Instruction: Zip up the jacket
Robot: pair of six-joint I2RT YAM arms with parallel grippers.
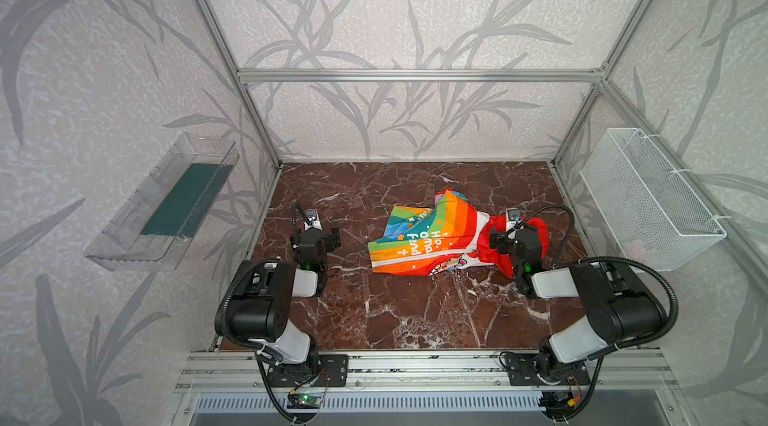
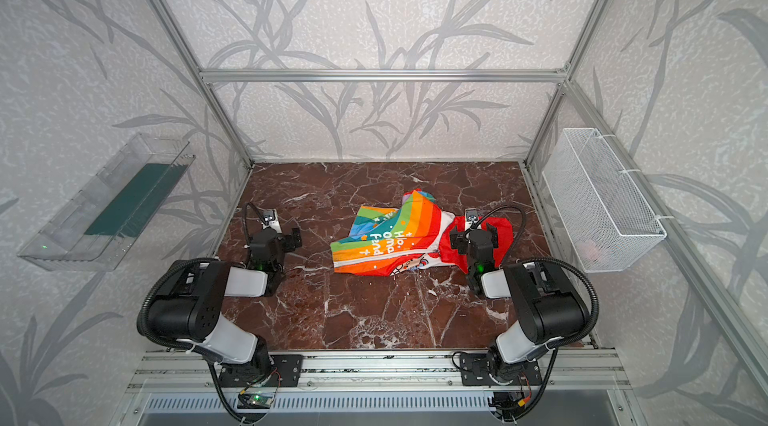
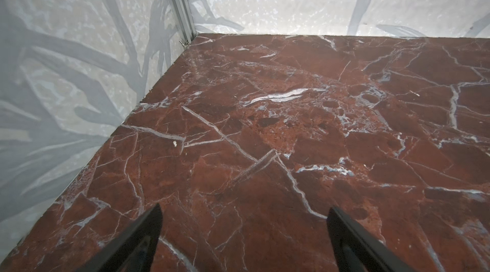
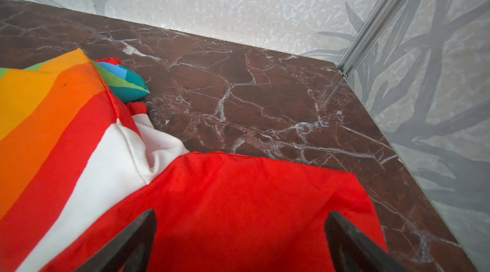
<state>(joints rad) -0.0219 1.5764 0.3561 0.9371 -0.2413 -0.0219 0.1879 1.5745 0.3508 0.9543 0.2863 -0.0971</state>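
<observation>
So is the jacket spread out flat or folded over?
Folded over, not spread. The jacket lies crumpled on the table, a striped flap doubled across its body, white lining showing beside the red hood.

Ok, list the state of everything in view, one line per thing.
left tool, open, empty, over bare table.
right tool, open, gripping nothing.
jacket, crumpled on the table, not held; zip state unclear.
red hood, spread out beneath the right tool.
clear tray, wall-mounted, dark green sheet inside.
wire basket, wall-mounted, contents unclear.
</observation>
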